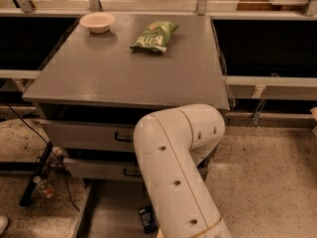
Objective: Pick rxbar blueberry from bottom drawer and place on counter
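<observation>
Down at the near edge, behind the smooth white arm point(178, 167), the gripper is hidden from me, so I cannot tell if it is spread or closed. Just left of the arm, the rxbar blueberry point(146, 219), flat and dark, lies on the plain grey floor of the bottom drawer point(111, 212). I judge this to be the reaching step. Next comes a low pinch on the thin bar, then a lift to the matte counter point(124, 73), where a crinkled green chip bag point(155, 35) rests.

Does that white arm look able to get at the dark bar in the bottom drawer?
Probably yes: the drawer is open, the bar lies uncovered, and the arm bends down beside it. Its pincer is hidden behind the arm.
</observation>
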Tool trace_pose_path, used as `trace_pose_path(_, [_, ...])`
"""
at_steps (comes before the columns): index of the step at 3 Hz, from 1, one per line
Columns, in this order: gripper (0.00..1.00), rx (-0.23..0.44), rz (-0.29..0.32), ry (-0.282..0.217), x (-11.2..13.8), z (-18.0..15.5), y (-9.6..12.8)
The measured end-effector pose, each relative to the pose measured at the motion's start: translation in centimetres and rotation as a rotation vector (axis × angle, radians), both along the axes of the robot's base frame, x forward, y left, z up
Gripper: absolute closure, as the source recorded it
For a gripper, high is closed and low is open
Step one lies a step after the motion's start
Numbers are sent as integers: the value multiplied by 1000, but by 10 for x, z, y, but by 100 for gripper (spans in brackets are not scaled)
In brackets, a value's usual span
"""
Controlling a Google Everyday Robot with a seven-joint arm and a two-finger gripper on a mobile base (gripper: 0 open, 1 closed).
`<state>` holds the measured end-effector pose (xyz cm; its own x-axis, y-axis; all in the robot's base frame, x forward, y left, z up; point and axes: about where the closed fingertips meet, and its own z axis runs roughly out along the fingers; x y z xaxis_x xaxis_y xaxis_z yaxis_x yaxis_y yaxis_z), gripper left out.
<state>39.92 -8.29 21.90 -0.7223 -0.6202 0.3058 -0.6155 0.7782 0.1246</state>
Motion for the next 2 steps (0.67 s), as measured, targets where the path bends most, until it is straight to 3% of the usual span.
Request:
trace_pose_path(1, [0,-6,-6,1,1,-1,1])
trace_pose_path(2, [0,19,-6,-30,1,1,0])
